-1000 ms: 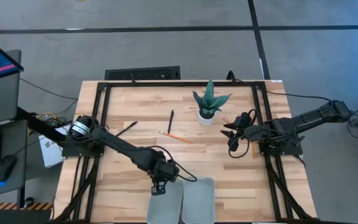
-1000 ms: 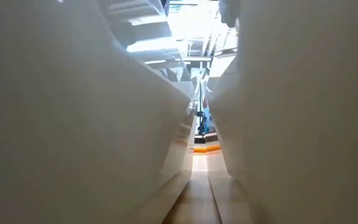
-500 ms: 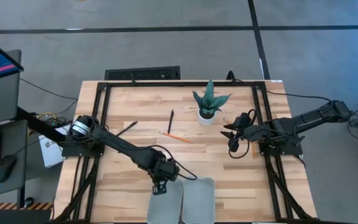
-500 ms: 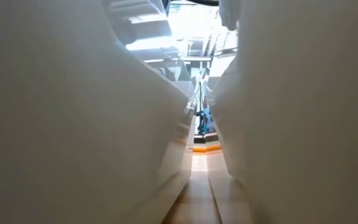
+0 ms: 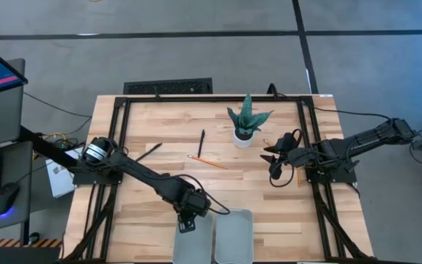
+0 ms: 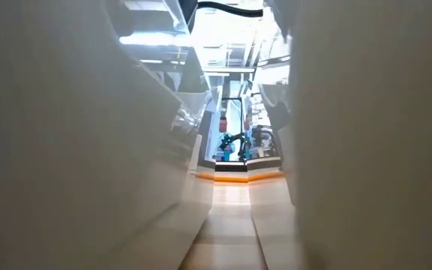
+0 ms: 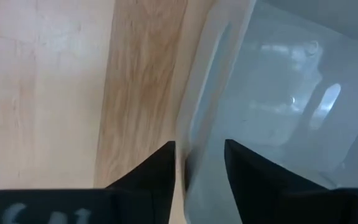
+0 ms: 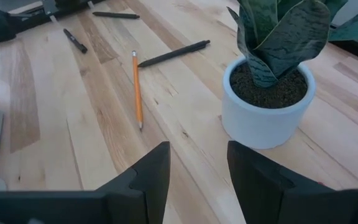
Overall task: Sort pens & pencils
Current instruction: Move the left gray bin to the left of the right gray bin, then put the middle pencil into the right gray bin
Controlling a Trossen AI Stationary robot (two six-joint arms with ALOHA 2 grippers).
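Left gripper [image 5: 187,223] hangs over the far left corner of the left tray [image 5: 195,242] at the table's near edge, its fingers [image 7: 160,168] parted either side of the tray's rim and gripping nothing, as the left wrist view shows. Beside it on the right sits the right tray [image 5: 233,238], the two nearly touching. Right gripper [image 5: 273,176] waits at the table's right side, near the potted plant [image 5: 246,121], its fingers [image 8: 151,168] apart and empty.

On the wooden table [image 5: 152,132], nothing appears sorted yet. One of the pens [image 5: 201,143] lies just left of the plant, another [image 5: 149,152] farther left near the frame, and a third [image 8: 75,40] shows in the right wrist view beyond them. One of the pencils [image 5: 207,161], orange, lies in the middle of the table, just near of the first pen; a second orange stick [image 5: 298,176] lies at the right edge close to the right gripper.

Judged from their build, pens and pencils are light, stiff and thin, likely to roll or pivot if pinched near an end. A hold across the middle of the shaft, fingers square to its length, looks safest; the pens' smooth barrels may slip more readily than the wooden pencils.
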